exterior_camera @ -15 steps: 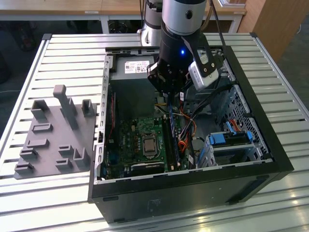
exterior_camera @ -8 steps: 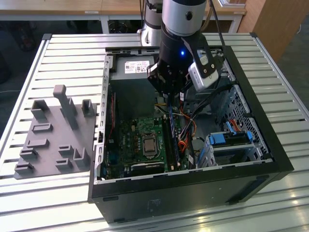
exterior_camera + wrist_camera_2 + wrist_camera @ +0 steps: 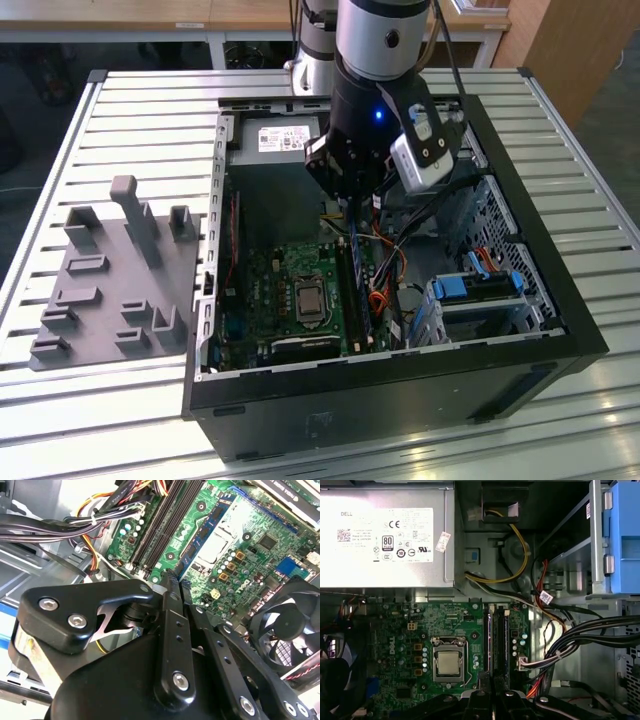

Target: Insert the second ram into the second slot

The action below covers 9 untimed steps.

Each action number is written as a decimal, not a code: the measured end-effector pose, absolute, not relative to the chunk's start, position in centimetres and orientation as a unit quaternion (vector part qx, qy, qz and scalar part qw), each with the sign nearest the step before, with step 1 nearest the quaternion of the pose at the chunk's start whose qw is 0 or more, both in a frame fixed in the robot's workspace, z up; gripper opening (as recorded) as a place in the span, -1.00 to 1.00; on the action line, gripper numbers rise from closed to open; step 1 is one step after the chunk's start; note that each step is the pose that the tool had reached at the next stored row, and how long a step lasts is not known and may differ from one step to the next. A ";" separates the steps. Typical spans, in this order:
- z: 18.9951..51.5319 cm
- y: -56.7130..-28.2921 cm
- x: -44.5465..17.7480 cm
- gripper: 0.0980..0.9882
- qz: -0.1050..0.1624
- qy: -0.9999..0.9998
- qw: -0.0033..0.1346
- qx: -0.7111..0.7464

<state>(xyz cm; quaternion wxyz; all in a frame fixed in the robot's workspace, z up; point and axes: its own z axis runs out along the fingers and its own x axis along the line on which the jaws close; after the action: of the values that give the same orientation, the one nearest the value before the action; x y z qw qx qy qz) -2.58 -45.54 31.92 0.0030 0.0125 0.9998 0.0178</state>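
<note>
Exterior view: open black PC case [image 3: 400, 400] held green motherboard [image 3: 270, 290] and blue drive caddy [image 3: 480, 287]. Black gripper [image 3: 346, 205] hung low over black memory slots [image 3: 502, 640]; grip state couldn't be told. Thin blue circuit-board stick [image 3: 355, 270] stood edge-up directly beneath it. First wrist view showed silver power supply [image 3: 442, 510] with white printed label [image 3: 385, 535]; black cable bundle [image 3: 580, 635] crowded one side.

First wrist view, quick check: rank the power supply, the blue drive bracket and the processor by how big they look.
Largest to smallest:
1. power supply, by far the biggest.
2. blue drive bracket; the picture's edge cuts it off and it may sit nearer the camera, so its real size is unsure.
3. processor, smallest.
</note>
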 end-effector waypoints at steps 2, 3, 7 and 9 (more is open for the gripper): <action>31.9 -45.6 -2.6 -0.91 0.018 1.000 0.003 0.012; 31.9 -45.6 -2.6 -0.91 0.018 1.000 0.003 0.013; 31.7 -45.6 -2.6 -0.91 0.018 1.000 0.003 0.012; 31.6 -45.6 -2.6 -0.91 0.018 1.000 0.003 0.012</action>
<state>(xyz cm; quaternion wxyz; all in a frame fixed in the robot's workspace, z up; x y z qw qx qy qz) -2.58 -45.58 31.58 0.0029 0.0122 0.9998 0.0178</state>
